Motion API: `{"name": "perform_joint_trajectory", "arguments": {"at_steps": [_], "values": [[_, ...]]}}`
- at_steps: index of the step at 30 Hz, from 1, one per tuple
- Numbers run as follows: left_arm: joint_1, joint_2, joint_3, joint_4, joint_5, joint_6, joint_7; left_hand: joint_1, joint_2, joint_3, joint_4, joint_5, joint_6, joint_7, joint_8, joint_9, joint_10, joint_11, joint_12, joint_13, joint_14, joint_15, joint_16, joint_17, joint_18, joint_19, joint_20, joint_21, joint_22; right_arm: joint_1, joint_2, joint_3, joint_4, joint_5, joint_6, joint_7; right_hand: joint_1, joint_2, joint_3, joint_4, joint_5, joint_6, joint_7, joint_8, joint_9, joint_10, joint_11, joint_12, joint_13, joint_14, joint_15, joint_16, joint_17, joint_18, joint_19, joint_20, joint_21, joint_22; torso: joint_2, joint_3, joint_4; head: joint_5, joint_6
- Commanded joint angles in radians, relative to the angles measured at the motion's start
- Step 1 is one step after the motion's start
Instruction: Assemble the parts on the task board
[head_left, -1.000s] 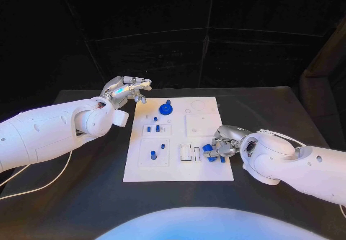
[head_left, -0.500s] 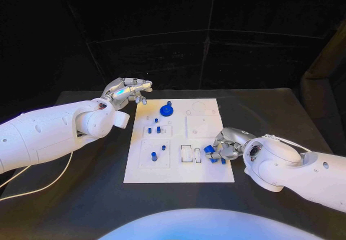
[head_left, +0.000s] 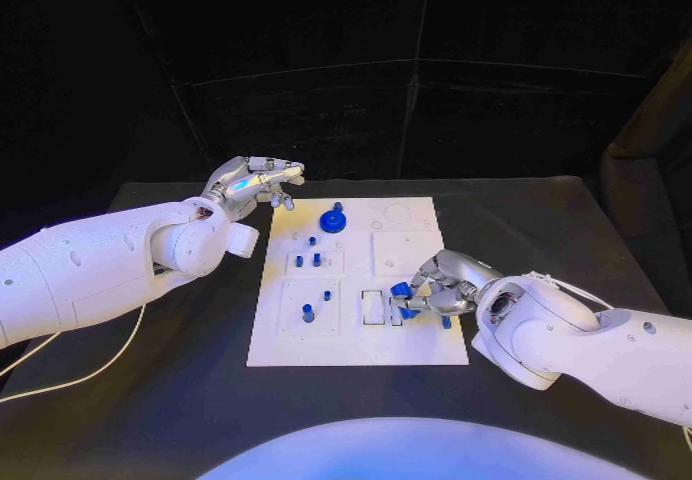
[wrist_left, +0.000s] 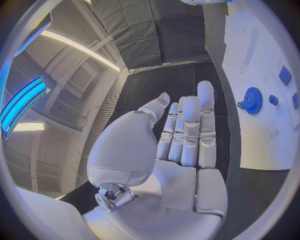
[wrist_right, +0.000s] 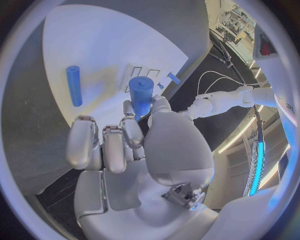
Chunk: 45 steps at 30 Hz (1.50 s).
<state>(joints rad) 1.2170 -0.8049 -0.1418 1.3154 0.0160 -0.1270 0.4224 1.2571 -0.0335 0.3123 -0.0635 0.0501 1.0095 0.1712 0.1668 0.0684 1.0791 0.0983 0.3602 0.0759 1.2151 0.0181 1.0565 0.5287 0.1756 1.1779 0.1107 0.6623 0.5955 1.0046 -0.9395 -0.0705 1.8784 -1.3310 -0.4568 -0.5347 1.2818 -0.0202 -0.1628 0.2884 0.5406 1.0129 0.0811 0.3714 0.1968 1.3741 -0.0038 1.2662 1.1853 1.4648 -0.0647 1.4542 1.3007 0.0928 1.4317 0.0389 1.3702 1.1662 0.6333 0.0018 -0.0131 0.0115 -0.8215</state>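
Over the task board (head_left: 361, 345) near its right edge, the right hand (head_left: 433, 290) pinches a blue cylinder (wrist_right: 141, 95); the left hand (head_left: 253, 180) hovers empty, fingers extended, beyond the board's far-left corner.

1. The head view looks down from above and behind the black table (head_left: 173, 400), facing forward, far enough to take in the whole task board (head_left: 361, 290) and both arms.
2. The left wrist view sits close behind the left hand (wrist_left: 181, 135), looking along its flat fingers toward the board's edge, where a blue gear (wrist_left: 253, 100) lies.
3. The right wrist view sits close behind the right hand (wrist_right: 125, 145), looking onto the board.
4. All three views share the task board.
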Motion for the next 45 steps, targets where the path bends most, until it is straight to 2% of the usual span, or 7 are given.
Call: {"name": "perform_joint_trajectory", "arguments": {"at_steps": [1,13,23,27,31,36,45], "values": [[0.001,0.002,0.001,0.002,0.003,0.015,0.004,0.003,0.003,-0.007,-0.001,-0.002,0.001,0.0,0.003,0.001,-0.008,-0.001,0.006,0.001,-0.007,-0.002,-0.006,-0.002,0.007,0.002,0.007,-0.004,-0.001,0.002,0.021,0.001,-0.009,0.06,0.008,0.016,-0.006,0.01,-0.008,0.002,0.007,0.009,-0.006,0.003,0.003,0.008,-0.001,-0.007,0.0,0.06,-0.009,0.005,0.002,-0.017,0.002,-0.004,0.006,0.002,0.0,-0.0013,-0.0005,0.003,-0.002],[0.001,0.003,0.0,0.004,0.003,0.016,0.005,0.003,0.003,-0.007,-0.001,-0.002,0.001,0.0,0.003,0.001,-0.008,-0.001,0.006,0.001,-0.007,-0.002,-0.006,-0.002,0.007,0.002,0.007,-0.004,-0.001,0.002,0.101,0.001,-0.053,0.037,0.068,-0.043,-0.04,0.027,-0.029,0.002,-0.02,0.053,-0.024,0.013,0.024,0.022,-0.015,-0.015,0.005,0.059,-0.02,0.002,0.0,-0.016,0.001,-0.013,0.002,-0.004,-0.001,-0.0004,-0.0006,0.006,-0.007],[0.001,0.004,0.0,0.005,0.003,0.033,0.011,0.004,0.003,-0.009,-0.002,-0.002,0.002,-0.001,0.004,0.001,-0.009,-0.002,0.007,0.001,-0.008,-0.002,-0.006,-0.003,0.007,0.002,0.007,-0.005,-0.002,0.002,0.135,0.001,-0.085,-0.022,0.044,-0.063,-0.075,0.038,-0.062,0.001,-0.174,0.056,-0.026,0.005,0.042,0.028,-0.017,-0.029,0.006,0.059,-0.023,0.0,0.001,-0.016,0.003,-0.017,0.002,-0.001,0.0,0.0002,-0.0016,0.011,-0.006],[0.001,0.003,0.0,0.006,0.003,0.034,0.01,0.004,0.003,-0.009,-0.002,-0.002,0.002,-0.001,0.004,0.001,-0.009,-0.002,0.007,0.001,-0.008,-0.002,-0.006,-0.003,0.007,0.002,0.007,-0.005,-0.002,0.002,0.141,0.001,-0.091,-0.046,0.024,-0.07,-0.149,0.027,-0.101,-0.01,-0.358,0.054,-0.024,0.0,0.051,0.02,-0.017,-0.05,-0.009,0.057,-0.02,-0.005,-0.008,-0.016,0.002,-0.018,-0.001,-0.003,-0.001,0.0007,-0.0019,0.011,-0.006],[0.001,0.003,0.0,0.006,0.003,0.034,0.01,0.004,0.003,-0.009,-0.002,-0.002,0.002,-0.001,0.004,0.001,-0.009,-0.002,0.007,0.001,-0.008,-0.002,-0.006,-0.003,0.007,0.002,0.007,-0.005,-0.002,0.002,0.142,0.001,-0.093,-0.07,0.005,-0.074,-0.246,-0.059,-0.06,0.012,-0.461,0.044,-0.021,-0.007,0.064,-0.001,-0.011,-0.097,-0.045,0.053,-0.019,-0.016,-0.024,-0.015,-0.002,-0.013,-0.006,-0.01,-0.001,0.001,-0.0026,0.01,-0.006],[0.001,0.002,0.0,0.006,0.003,0.034,0.01,0.004,0.003,-0.009,-0.002,-0.002,0.002,-0.001,0.004,0.001,-0.009,-0.002,0.007,0.001,-0.008,-0.002,-0.006,-0.003,0.007,0.002,0.007,-0.005,-0.002,0.002,0.141,0.001,-0.092,-0.082,-0.003,-0.073,-0.286,-0.103,-0.025,0.009,-0.48,0.037,-0.018,-0.012,0.072,-0.011,-0.009,-0.122,-0.063,0.053,-0.017,-0.019,-0.027,-0.014,-0.005,-0.012,-0.01,-0.014,-0.001,0.0015,-0.003,0.007,-0.007],[0.001,0.001,0.0,0.007,0.003,0.033,0.009,0.004,0.003,-0.009,-0.002,-0.002,0.002,-0.001,0.004,0.001,-0.009,-0.002,0.007,0.001,-0.008,-0.002,-0.006,-0.003,0.007,0.002,0.007,-0.005,-0.002,0.002,0.133,0.001,-0.076,-0.086,0.05,-0.045,-0.093,-0.056,0.034,-0.036,-0.362,0.038,-0.019,-0.014,0.093,-0.004,-0.01,-0.125,-0.052,0.056,-0.017,-0.017,-0.016,-0.016,0.0,-0.012,-0.003,0.001,-0.001,0.0025,0.0017,0.001,-0.013]]}}
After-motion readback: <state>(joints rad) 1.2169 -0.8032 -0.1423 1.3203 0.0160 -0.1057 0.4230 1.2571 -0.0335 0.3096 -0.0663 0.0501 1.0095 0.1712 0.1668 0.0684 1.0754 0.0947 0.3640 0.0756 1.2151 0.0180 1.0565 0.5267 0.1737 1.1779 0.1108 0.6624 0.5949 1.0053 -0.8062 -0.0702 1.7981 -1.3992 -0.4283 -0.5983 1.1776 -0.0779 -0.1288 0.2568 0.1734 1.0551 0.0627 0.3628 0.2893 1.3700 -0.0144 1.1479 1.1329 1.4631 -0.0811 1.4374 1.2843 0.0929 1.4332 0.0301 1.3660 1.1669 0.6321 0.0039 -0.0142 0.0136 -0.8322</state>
